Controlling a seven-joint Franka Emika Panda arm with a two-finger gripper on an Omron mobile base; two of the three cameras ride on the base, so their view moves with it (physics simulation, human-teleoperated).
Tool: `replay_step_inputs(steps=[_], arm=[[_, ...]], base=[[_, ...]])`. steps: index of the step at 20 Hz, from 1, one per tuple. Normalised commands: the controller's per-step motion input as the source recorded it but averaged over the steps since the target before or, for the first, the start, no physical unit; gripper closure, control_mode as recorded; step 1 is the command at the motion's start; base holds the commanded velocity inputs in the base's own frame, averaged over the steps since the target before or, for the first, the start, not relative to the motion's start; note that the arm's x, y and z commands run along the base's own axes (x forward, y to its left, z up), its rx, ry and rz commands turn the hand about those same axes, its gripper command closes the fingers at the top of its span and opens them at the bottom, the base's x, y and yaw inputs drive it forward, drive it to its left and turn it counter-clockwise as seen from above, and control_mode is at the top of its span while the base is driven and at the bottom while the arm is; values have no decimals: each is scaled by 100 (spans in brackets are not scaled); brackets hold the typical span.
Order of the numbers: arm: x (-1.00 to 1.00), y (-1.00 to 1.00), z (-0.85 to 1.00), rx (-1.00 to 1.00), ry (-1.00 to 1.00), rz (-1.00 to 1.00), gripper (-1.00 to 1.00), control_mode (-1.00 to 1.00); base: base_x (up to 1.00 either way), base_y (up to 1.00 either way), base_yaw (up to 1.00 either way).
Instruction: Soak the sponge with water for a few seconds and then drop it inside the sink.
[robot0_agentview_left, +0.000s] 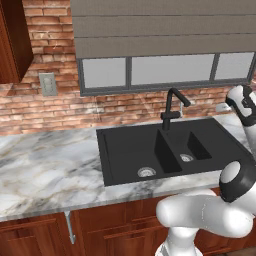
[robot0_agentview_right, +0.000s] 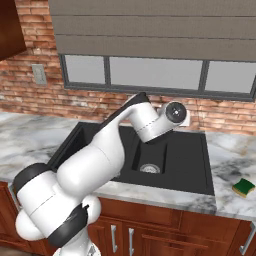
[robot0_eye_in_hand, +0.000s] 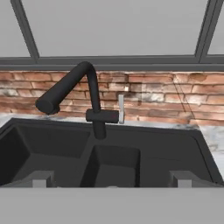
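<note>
The yellow sponge (robot0_agentview_right: 243, 187) with its green face lies on the marble counter to the right of the black double-basin sink (robot0_agentview_right: 190, 160), near the counter's front edge. In the hand view my gripper (robot0_eye_in_hand: 110, 180) is open, its fingertips (robot0_eye_in_hand: 39, 179) wide apart with nothing between them. It hovers over the sink (robot0_eye_in_hand: 175, 148) and faces the black gooseneck faucet (robot0_eye_in_hand: 89, 94). No water stream is in view at the spout. The sink (robot0_agentview_left: 125, 155) has a round silver drain (robot0_agentview_left: 146, 172) in the larger basin and another in the smaller one.
The faucet (robot0_agentview_left: 172, 107) stands behind the divider between the basins, with a silver lever (robot0_eye_in_hand: 121, 108) on its side. A brick wall and a window run behind the marble counter (robot0_agentview_left: 45, 165). My white arm (robot0_agentview_right: 115, 145) reaches across the sink's left part.
</note>
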Motion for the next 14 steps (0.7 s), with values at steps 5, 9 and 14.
replay_step_inputs(steps=[5,9,14], arm=[[1,0,-10,0,-3,-11,-100,-100],[2,8,-5,0,-3,-16,-100,-100],[16,-1,-1,0,-7,-5,-100,-100]], base=[[0,0,0],[0,0,0],[0,0,0]])
